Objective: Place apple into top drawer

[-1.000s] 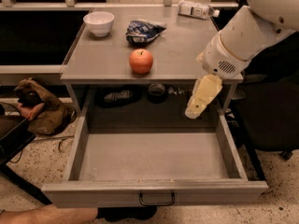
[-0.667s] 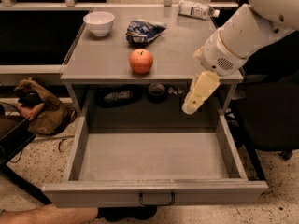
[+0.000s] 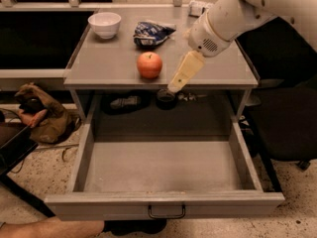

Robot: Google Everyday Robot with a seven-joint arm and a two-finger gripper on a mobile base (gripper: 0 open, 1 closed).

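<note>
No text I could read anywhere. The crumpled blue bag (image 3: 151, 32) on the tabletop (image 3: 99, 63) had some print, but I couldn't make it out. Gripper (image 3: 176, 85) hung just beside the apple (image 3: 149, 65), over the tabletop's front edge.

A smooth white arm (image 3: 247, 6) with a grilled, rounded wrist (image 3: 210, 33) is seen; the cream gripper (image 3: 177, 83) is held over the front edge of the bench (image 3: 99, 68)

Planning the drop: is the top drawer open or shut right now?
Open: the top drawer is pulled out. The apple sits on the tabletop, the gripper beside it, apart.
</note>
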